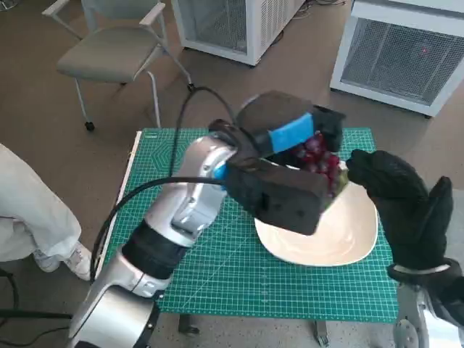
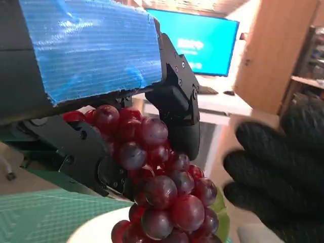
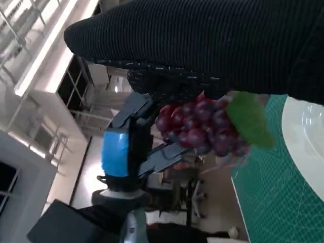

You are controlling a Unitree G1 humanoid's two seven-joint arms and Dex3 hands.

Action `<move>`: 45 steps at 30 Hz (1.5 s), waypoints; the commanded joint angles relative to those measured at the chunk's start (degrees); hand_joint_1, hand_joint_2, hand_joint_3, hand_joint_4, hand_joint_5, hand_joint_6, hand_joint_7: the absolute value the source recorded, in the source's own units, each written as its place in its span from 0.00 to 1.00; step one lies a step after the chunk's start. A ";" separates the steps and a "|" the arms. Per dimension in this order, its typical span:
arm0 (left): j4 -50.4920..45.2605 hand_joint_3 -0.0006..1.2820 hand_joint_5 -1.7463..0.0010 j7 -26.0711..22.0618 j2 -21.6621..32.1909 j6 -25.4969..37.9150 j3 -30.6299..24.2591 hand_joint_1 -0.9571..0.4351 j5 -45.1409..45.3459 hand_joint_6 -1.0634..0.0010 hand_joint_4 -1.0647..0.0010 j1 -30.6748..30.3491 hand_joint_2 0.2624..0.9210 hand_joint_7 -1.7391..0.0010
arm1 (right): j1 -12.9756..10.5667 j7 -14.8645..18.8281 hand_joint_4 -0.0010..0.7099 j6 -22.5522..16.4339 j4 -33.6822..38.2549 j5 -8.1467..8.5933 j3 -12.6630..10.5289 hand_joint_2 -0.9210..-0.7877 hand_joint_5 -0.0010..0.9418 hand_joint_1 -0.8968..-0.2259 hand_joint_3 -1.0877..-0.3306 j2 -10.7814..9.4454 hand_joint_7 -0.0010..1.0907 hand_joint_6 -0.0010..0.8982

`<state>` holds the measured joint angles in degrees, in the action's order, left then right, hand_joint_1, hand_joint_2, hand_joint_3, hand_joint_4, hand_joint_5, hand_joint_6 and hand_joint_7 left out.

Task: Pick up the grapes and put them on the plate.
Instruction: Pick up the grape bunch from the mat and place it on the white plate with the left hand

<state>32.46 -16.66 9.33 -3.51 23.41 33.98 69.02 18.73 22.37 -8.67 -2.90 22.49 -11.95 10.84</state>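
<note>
One grape bunch (image 2: 162,187) in left hand (image 1: 290,138), above one plate (image 1: 341,239).

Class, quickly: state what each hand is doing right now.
Left hand: holding the grapes above the plate.
Right hand: beside the grapes; whether it grips anything cannot be told.

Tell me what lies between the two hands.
The grapes: in the head view the left hand holds the bunch over the plate, with the right hand just beyond it.

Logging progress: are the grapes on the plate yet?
No: the left hand holds the grapes above the plate.
</note>
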 commanded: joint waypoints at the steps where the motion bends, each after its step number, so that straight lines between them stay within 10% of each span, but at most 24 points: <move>1: 3.63 0.03 0.24 1.90 -1.15 -2.03 0.57 0.69 0.11 0.25 0.43 2.47 0.99 0.47 | -1.96 -1.16 0.58 1.30 -0.85 0.13 -0.01 0.00 0.93 0.83 0.63 -0.34 0.92 0.25; 14: 15.40 0.04 0.34 3.88 -5.52 -5.04 1.13 0.69 -1.03 0.38 0.36 4.55 1.00 0.34 | -2.80 -2.45 0.57 1.70 -1.96 -0.30 -0.13 0.00 0.93 0.83 0.63 -0.32 0.92 0.25; 20: 19.74 0.10 0.38 5.10 -6.74 -6.34 1.99 0.63 -0.43 0.43 0.49 4.35 1.00 0.27 | -3.04 -2.92 0.58 1.46 -2.13 -0.58 0.16 0.00 0.92 0.83 0.63 -0.65 0.92 0.25; 28: 23.35 0.02 0.94 6.38 -7.40 -6.53 3.59 0.50 0.70 0.65 0.70 4.26 0.93 0.84 | -3.39 -3.18 0.59 1.16 -2.38 -0.83 0.33 0.00 0.91 0.83 0.63 -0.81 0.92 0.25; 45: 25.97 0.01 1.00 9.78 -7.18 -7.11 4.28 0.24 1.21 0.68 0.81 2.94 1.00 0.96 | -3.90 -2.88 0.60 0.48 -2.07 -0.59 0.23 0.00 0.89 0.83 0.63 -0.82 0.92 0.25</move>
<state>58.06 -7.55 2.01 -10.20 27.91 35.47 71.66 16.20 19.72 -8.50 -5.50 22.13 -11.80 10.20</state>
